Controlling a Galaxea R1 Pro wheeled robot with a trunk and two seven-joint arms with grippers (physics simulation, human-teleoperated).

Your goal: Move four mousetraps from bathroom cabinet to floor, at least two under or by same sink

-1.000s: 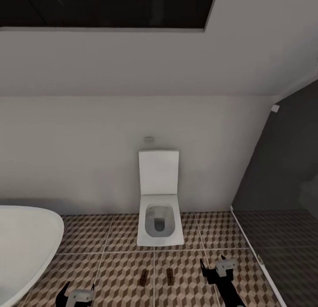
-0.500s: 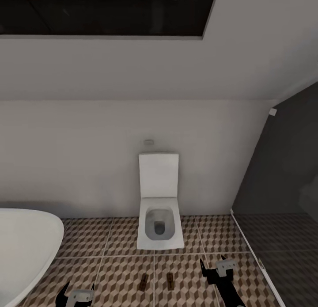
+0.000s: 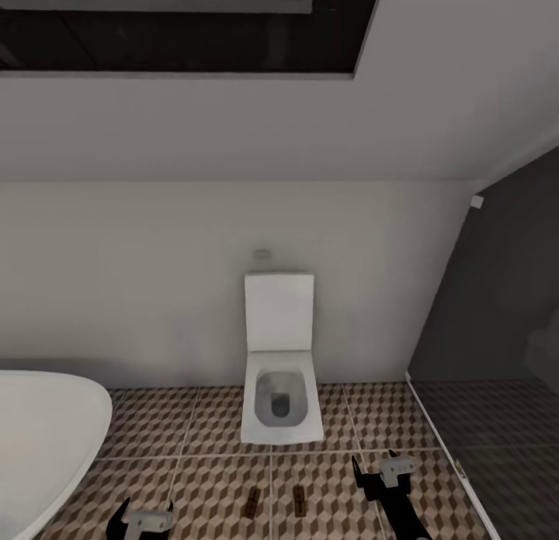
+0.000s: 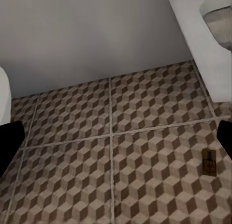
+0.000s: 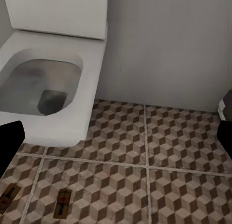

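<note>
Two mousetraps (image 3: 251, 503) (image 3: 299, 500) lie side by side on the cube-patterned bathroom floor (image 3: 210, 478), just in front of the toilet. My left gripper (image 3: 144, 518) hangs low at the left of them, open and empty. Right of the traps, my right gripper (image 3: 378, 470) is also open and empty. The right wrist view has both mousetraps (image 5: 9, 197) (image 5: 63, 203) on the tiles near the toilet's base. One mousetrap (image 4: 209, 161) lies in the left wrist view. The cabinet and the bathroom sink are out of view.
A white toilet (image 3: 281, 392) stands against the pale wall straight ahead. The white oval bathtub (image 3: 46, 431) fills the left corner. At the right, a pale sill (image 3: 435, 431) edges a dark grey tiled patch (image 3: 505, 439) under a dark wall.
The whole head picture has slid down a little, so the camera has tilted up. The mousetraps lie where they were and both grippers stay open.
</note>
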